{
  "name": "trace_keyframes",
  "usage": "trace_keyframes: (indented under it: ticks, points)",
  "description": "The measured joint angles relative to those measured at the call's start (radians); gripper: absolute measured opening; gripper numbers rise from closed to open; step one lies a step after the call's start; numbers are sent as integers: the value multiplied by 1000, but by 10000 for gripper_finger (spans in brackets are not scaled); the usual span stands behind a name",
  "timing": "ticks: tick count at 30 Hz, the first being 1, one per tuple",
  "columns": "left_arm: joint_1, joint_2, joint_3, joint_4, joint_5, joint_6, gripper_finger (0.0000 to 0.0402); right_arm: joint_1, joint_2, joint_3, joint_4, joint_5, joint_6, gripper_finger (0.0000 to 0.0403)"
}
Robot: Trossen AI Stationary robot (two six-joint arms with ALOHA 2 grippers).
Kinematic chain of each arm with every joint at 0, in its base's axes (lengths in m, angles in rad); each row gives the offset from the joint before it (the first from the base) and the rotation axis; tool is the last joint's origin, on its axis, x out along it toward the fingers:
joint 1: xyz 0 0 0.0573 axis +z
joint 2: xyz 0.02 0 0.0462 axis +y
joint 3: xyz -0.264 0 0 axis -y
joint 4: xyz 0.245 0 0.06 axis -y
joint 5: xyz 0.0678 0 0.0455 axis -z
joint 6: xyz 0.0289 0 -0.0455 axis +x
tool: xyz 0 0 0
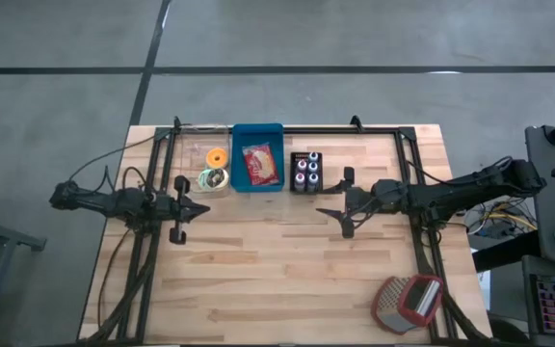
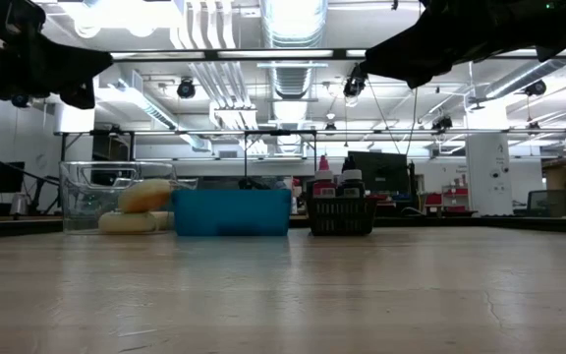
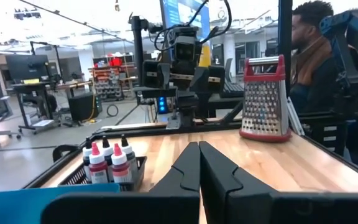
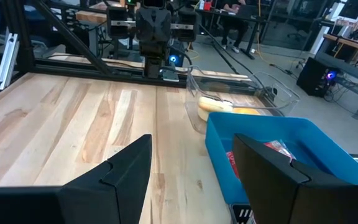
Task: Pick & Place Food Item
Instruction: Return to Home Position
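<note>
Donuts [image 1: 216,157] fill the bin [image 1: 193,146]; left gripper [image 1: 205,206] closed, right gripper [image 1: 328,204] spread, both empty.

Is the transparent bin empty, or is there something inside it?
Not empty: the transparent bin holds an orange donut and a pale donut, seen from above.

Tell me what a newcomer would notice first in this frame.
A row lines the far edge of the table: a transparent bin holding donuts, a blue bin with a red-wrapped item, then a black rack of small bottles. Both arms hang over bare wood, the left hand shut, the right hand open, neither holding anything. A red-trimmed grater stands alone at the opposite edge, right side.
</note>
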Motion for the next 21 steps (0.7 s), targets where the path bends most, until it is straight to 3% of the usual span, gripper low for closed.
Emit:
trace_keyframes:
  ticks: [12, 21]
  points:
    - [0, 0, 0, 21, -10, 18, 0, 0, 0, 0, 1, 0, 0, 221]
    - [0, 1, 0, -55, -24, 17, 14, 0, 0, 0, 1, 0, 0, 221]
